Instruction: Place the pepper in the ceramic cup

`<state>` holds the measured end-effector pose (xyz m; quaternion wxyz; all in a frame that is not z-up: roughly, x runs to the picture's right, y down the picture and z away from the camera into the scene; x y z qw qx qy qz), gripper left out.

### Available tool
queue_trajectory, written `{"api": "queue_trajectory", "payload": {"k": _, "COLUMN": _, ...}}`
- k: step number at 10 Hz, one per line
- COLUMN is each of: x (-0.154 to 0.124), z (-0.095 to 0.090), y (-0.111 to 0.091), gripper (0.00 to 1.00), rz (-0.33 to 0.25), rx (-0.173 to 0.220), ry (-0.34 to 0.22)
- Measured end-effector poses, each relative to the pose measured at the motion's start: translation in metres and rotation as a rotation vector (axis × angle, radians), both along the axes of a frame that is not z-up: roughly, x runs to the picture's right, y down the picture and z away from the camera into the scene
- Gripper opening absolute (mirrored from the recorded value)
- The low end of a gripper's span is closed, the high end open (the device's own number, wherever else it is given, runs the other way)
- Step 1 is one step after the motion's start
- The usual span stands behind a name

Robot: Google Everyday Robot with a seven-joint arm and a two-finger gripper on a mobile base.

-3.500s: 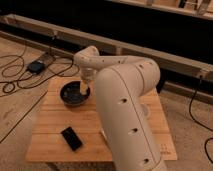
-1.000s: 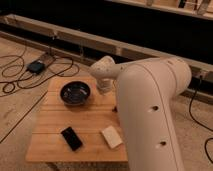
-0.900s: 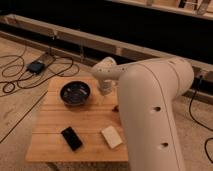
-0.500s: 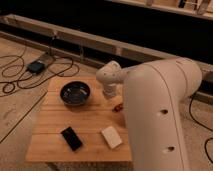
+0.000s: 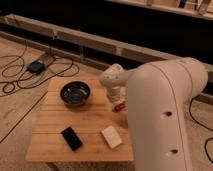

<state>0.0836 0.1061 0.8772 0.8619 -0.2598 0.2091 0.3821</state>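
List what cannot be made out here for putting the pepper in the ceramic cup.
- The ceramic cup: nowhere in the camera view; the white arm blocks the right side of the table.
- The pepper: only a small red streak beside the arm, too small to read its shape.
- The gripper: low over the table just above the pepper, blurred into the wrist; whether it touches the pepper cannot be told.

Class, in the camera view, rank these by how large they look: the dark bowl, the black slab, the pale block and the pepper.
1. dark bowl
2. black slab and pale block: too alike to rank
3. pepper, beside the hand right of the table's middle
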Motion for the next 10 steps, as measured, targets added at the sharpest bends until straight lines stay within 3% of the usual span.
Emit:
{"api": "queue_trajectory", "payload": {"k": 3, "x": 0.029, "z": 0.006, "y": -0.001, "gripper": 0.8, "rz": -0.079, "rx": -0.004, "ry": -0.005}}
{"api": "queue_trajectory", "payload": {"k": 7, "x": 0.046, "z": 0.025, "y": 0.004, "gripper": 0.8, "rz": -0.178, "rx": -0.021, "ry": -0.081}}
{"api": "queue_trajectory", "payload": {"k": 10, "x": 0.056, "z": 0.039, "y": 0.0, "gripper": 0.8, "rz": -0.216, "rx": -0.016, "ry": -0.096}}
